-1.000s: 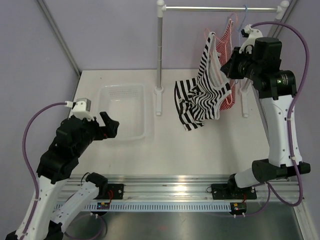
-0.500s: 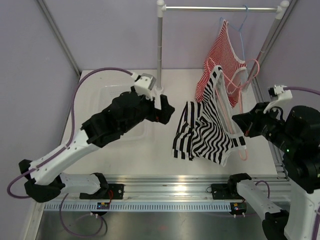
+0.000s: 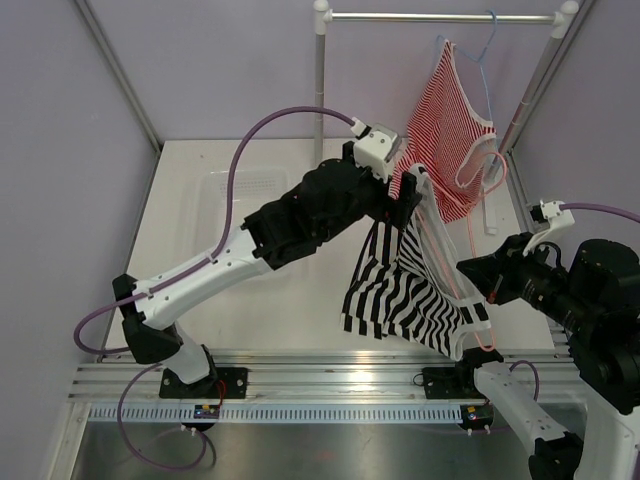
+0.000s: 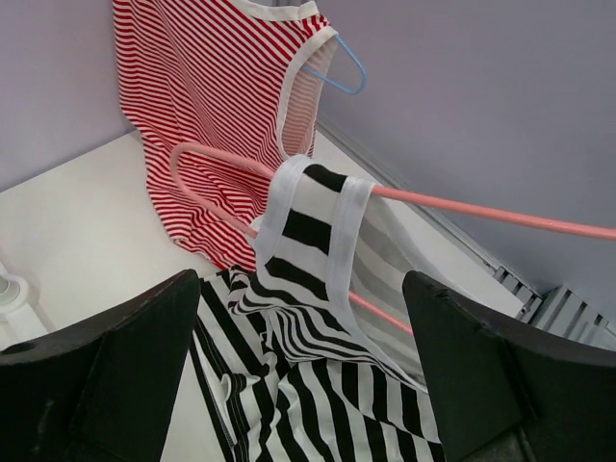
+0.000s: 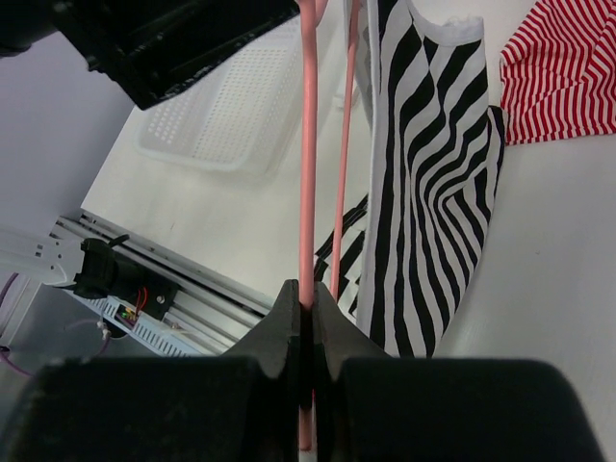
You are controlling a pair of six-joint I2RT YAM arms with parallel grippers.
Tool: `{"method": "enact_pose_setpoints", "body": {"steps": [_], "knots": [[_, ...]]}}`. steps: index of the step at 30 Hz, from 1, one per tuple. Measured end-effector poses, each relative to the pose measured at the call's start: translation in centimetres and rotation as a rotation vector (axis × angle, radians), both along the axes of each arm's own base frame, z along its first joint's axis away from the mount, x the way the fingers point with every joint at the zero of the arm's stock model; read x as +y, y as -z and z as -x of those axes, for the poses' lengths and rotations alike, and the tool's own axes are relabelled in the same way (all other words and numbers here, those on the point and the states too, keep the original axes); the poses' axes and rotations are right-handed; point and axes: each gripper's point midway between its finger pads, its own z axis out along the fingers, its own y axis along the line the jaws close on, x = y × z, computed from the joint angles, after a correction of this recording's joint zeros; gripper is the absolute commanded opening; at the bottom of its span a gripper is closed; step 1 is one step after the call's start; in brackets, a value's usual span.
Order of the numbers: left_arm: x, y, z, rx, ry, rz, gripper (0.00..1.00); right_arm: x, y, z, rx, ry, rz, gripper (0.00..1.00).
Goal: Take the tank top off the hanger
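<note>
Left gripper (image 3: 400, 205) spread wide, nothing in it; I have it just before white-trimmed strap of tank top (image 3: 410, 300). Tank top at mid-table, right of centre, strap looped over pink hanger (image 5: 308, 144), striped body drooping below. Behind, red-striped top (image 3: 445, 110) on blue hanger (image 3: 487, 40) on rail (image 3: 440, 17). My right gripper (image 3: 468, 272) pinched tight on pink hanger's wire, fingers closed around it.

light bright, even, diffuse in all views | shadows faint, soft on table (image 3: 270, 300) under tank top (image 3: 410, 290) | glare on metal rail (image 3: 350, 372) below tank top | tank top stripes sharp | left fingers (image 4: 106, 385), right fingers (image 5: 289, 337) before tank top dark, blurred
</note>
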Motion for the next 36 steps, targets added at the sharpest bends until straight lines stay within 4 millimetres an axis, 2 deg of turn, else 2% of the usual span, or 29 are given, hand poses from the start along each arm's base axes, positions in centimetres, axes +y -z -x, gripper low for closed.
{"method": "enact_pose_setpoints", "body": {"steps": [5, 6, 8, 9, 12, 13, 14, 20, 26, 28, 31, 36], "knots": [[-1.4, 1.7, -0.5, -0.005, 0.007, -0.043, 0.82, 0.4, -0.1, 0.3, 0.004, -0.024, -0.016, 0.0], [-1.5, 2.0, -0.6, -0.004, 0.008, -0.051, 0.71, 0.5, -0.2, 0.4, 0.004, -0.03, -0.018, 0.0], [-1.9, 2.7, -0.8, 0.0, 0.007, -0.065, 0.59, 0.7, -0.2, 0.5, 0.006, -0.04, -0.024, 0.0], [-2.0, 3.0, -0.9, 0.001, 0.005, -0.072, 0.45, 0.7, -0.2, 0.5, 0.007, -0.043, -0.025, 0.0], [-2.3, 3.4, -1.4, -0.002, -0.009, -0.087, 0.17, 0.7, -0.2, 0.6, 0.006, -0.043, -0.026, 0.0], [-2.3, 3.5, -1.6, -0.003, -0.019, -0.094, 0.04, 0.7, -0.2, 0.6, 0.006, -0.044, -0.025, 0.0], [-2.2, 3.5, -1.8, -0.005, -0.03, -0.1, 0.02, 0.7, -0.2, 0.6, 0.006, -0.044, -0.025, 0.0], [-0.5, 1.6, -3.1, -0.036, -0.14, -0.099, 0.0, 0.5, 0.4, 0.7, 0.005, -0.045, -0.003, 0.0], [3.0, -0.9, -6.4, -0.039, -0.35, -0.083, 0.0, 1.0, 1.6, 1.6, 0.026, -0.118, 0.029, 0.0], [4.5, -0.8, -8.0, -0.026, -0.406, -0.086, 0.0, 1.0, 1.7, 1.7, 0.016, -0.13, 0.038, 0.0], [6.0, 0.4, -9.3, 0.012, -0.447, -0.112, 0.0, 1.0, 1.2, 2.1, -0.034, -0.148, 0.043, 0.0], [5.9, 2.6, -9.7, 0.08, -0.421, -0.117, 0.0, 0.8, 0.3, 2.5, -0.101, -0.154, 0.048, 0.0]]}}
